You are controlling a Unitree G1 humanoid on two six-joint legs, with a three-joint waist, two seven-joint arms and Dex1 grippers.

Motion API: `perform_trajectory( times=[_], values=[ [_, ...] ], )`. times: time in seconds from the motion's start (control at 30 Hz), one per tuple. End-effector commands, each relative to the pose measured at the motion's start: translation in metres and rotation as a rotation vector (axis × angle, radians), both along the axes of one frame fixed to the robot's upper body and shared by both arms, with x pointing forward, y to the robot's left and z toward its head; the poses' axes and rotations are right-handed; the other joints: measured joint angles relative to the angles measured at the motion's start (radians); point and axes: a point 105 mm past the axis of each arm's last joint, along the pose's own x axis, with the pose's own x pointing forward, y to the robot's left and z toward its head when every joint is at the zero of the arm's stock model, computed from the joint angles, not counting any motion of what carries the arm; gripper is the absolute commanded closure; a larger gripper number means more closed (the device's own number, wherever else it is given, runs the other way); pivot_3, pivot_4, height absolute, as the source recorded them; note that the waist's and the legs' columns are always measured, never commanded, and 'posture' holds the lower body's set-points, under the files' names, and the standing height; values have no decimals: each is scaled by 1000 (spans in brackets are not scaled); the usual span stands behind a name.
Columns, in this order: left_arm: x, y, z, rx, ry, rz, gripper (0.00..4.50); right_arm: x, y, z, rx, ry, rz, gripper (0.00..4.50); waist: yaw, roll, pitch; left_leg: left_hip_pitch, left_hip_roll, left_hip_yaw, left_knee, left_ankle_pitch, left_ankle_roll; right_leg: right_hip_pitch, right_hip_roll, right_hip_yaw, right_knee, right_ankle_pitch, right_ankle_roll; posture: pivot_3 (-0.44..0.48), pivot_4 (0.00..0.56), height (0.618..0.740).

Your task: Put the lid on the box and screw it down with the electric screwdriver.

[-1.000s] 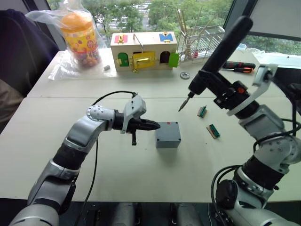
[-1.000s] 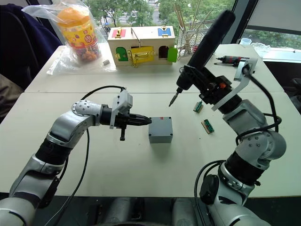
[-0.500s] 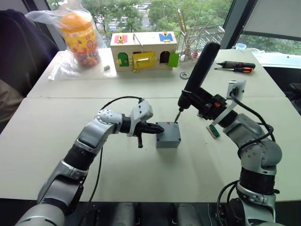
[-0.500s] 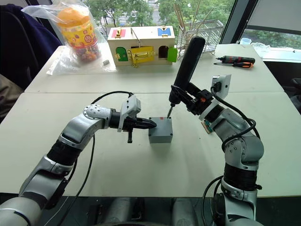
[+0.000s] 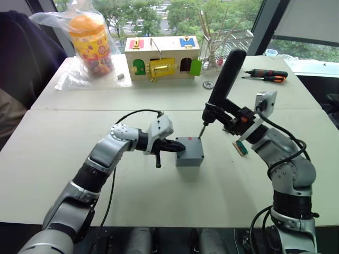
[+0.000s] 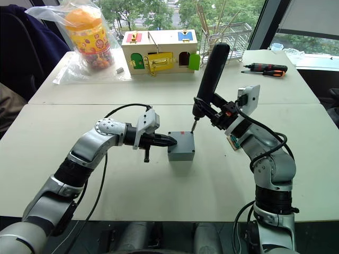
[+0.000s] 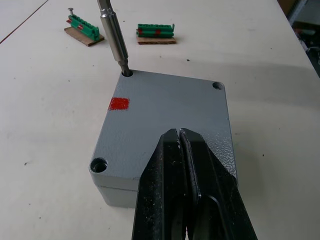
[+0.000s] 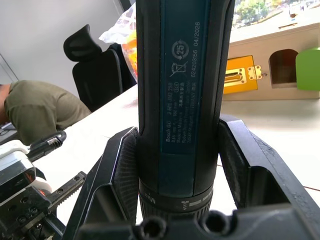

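Note:
The grey box (image 5: 189, 154) stands at the middle of the table with the grey lid (image 7: 165, 120) seated on top; a red mark sits near one corner of the lid. My left gripper (image 5: 180, 147) is shut, its fingertips (image 7: 175, 137) pressing down on the lid's near-left edge. My right gripper (image 5: 239, 119) is shut on the dark electric screwdriver (image 5: 222, 84), which stands nearly upright. Its metal bit (image 7: 114, 35) is seated in the lid's far right corner screw hole.
Two green terminal blocks (image 5: 240, 147) lie right of the box. At the back stand a wooden box with coloured doors (image 5: 161, 56), a bagged candy jar (image 5: 91, 42), a wire rack and a black-and-orange hand screwdriver (image 5: 265, 74). A person sits at the far left.
The right arm swung the screwdriver from up in the air down to the box and set its bit in the corner hole. The left gripper moved right onto the lid.

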Motion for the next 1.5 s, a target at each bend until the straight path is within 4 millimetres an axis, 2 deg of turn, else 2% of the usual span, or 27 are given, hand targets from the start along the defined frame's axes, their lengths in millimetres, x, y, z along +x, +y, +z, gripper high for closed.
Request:
perform_trajectory(
  times=[0.03,0.27,0.57,0.9,1.13,1.2,1.27,1.43,1.5],
  values=[
    [0,-1,2,-2,-22,-2,4500,-10,17,-9,-68,-20,69,2546,-1,0,0,0,0,0,0,0,0,0,0,0,0,0,0,0,150,706],
    [5,1,-10,58,-43,19,4500,-10,27,-38,-168,31,82,2546,-1,-3,-3,3,1,0,0,0,0,2,0,0,0,0,0,0,150,706],
    [3,-2,-11,29,-29,24,4500,-6,17,-62,-184,92,39,2546,1,-14,-12,4,1,-1,0,0,1,5,0,0,0,0,0,0,150,706],
    [1,-6,-14,15,-22,23,4500,-10,13,-67,-176,96,17,2546,1,-16,-15,12,2,-1,-1,-2,3,13,0,0,-3,0,0,0,150,706],
    [2,-7,-15,16,-20,21,4500,-9,12,-63,-175,82,5,2546,1,-16,-15,16,2,-1,-1,-3,4,17,0,0,-3,0,0,0,150,706],
    [2,-8,-16,15,-18,21,4500,-8,9,-56,-170,63,-5,2546,1,-16,-15,16,2,-1,-1,-3,4,17,-1,0,-3,0,0,0,150,706],
    [3,-7,-17,15,-16,24,4500,-6,4,-36,-149,20,-26,2546,2,-16,-15,16,2,-1,-1,-3,4,17,-1,0,-3,0,0,0,150,706],
    [2,-5,-19,5,-8,28,4500,-12,-14,46,-8,-83,-29,2546,2,-15,-14,14,2,-1,-1,-3,4,15,-2,0,-3,0,0,0,150,706],
    [3,-7,-15,-21,-2,33,4500,-16,-23,76,79,-92,-10,2546,2,-12,-12,6,1,-1,1,-3,4,8,-3,0,-3,0,-1,0,150,706]
  ],
)
